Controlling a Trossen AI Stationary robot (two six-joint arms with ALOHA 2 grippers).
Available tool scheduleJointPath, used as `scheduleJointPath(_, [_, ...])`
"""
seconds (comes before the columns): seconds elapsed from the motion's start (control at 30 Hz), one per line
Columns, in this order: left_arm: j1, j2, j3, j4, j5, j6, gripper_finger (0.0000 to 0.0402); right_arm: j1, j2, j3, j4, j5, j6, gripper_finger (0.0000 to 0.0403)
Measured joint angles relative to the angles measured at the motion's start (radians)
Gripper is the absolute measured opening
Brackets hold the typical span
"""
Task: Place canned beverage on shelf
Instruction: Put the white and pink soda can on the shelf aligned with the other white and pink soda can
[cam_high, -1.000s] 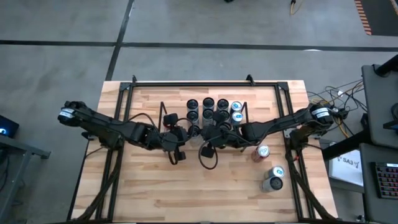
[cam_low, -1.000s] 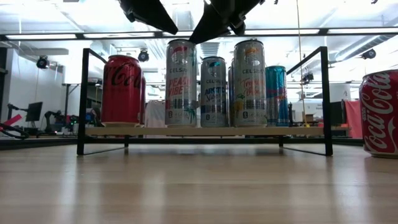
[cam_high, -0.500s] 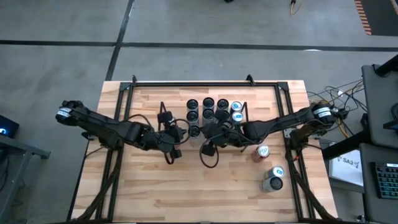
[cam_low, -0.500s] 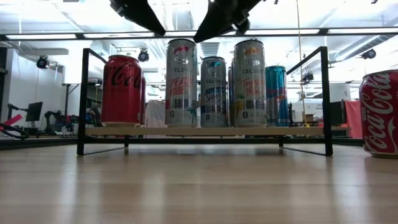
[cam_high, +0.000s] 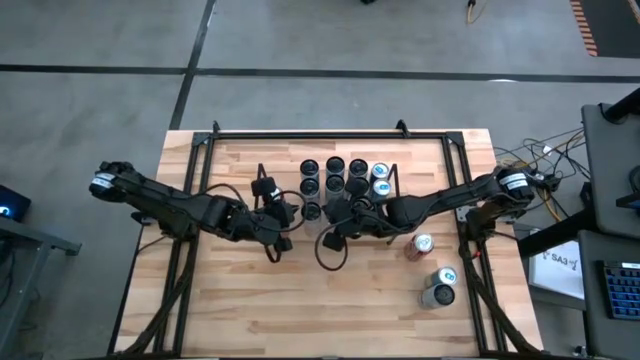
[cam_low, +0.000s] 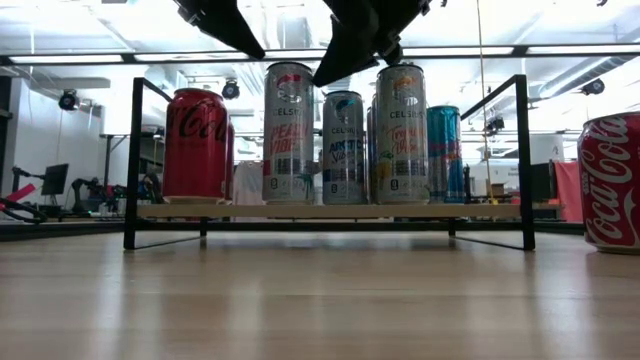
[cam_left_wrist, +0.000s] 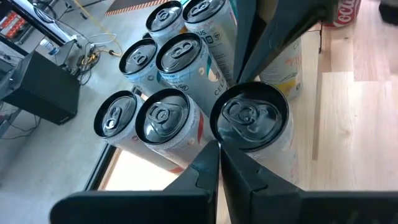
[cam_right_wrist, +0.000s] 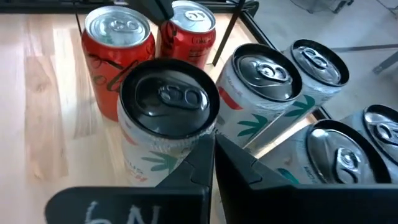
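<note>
Shifted slightly leftward along the shelf (cam_low: 330, 211), the front silver can (cam_low: 289, 133) stands nudged into line by both empty, closed grippers, left gripper (cam_left_wrist: 219, 148) and right gripper (cam_right_wrist: 213, 138), poised above it.

The shelf (cam_low: 330, 212) sits mid-table (cam_high: 250, 310), loaded with upright cans (cam_low: 343, 147) in rows; the left hand (cam_high: 283, 213) hovers over its front left, the right hand (cam_high: 336, 215) over its front middle; three loose cans (cam_high: 430, 270) stand on the table well off to the right.
</note>
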Motion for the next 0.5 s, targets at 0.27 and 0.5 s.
scheduleJointPath(0.27, [0.000,0.000,0.000,0.007,-0.001,-0.001,0.0000,0.000,0.012,0.000,0.018,0.007,-0.008,0.0009])
scheduleJointPath(0.5, [-0.003,0.000,0.000,0.008,-0.001,-0.007,0.0000,0.000,-0.011,0.000,0.017,0.008,-0.021,0.0009])
